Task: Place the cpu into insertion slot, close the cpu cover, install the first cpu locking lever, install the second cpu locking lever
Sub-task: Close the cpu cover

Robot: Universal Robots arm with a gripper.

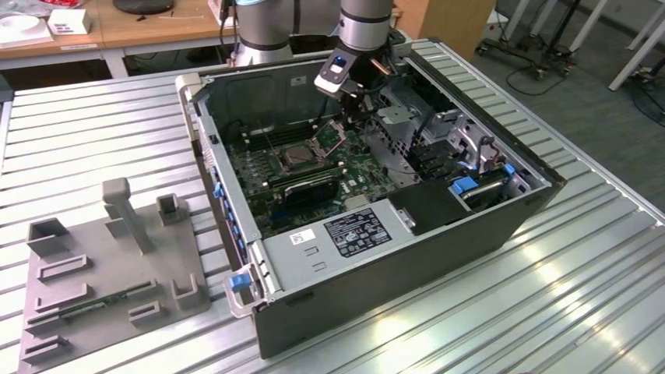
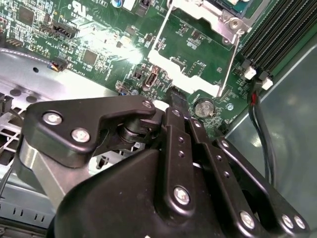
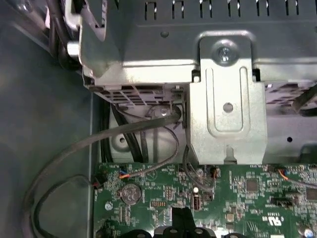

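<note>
The black and grey metal computer case (image 1: 499, 226) was laid on its side on the ribbed metal table (image 1: 104, 117). Its open side was turned upward, probably so that the green motherboard (image 1: 359, 175) could be reached from above. The small square insertion slot (image 1: 296, 156), with dark centre and silvery rim, was seen in the middle of that board.

The black gripper (image 1: 347, 117) was held low inside the case, near the slot but apart from it, on the side of the grey metal drive cage (image 1: 395, 132). In the second wrist view its fingers (image 2: 174, 101) were seen drawn together to one narrow tip, and nothing could be made out between them.

Between this tip and the slot, the thin silvery cpu cover (image 2: 171, 67) seemed to be swung open, so that the slot was left free. A thin wire lever (image 2: 228, 62) was seen along its edge. Whether the cpu lay in the slot could not be told.
</note>
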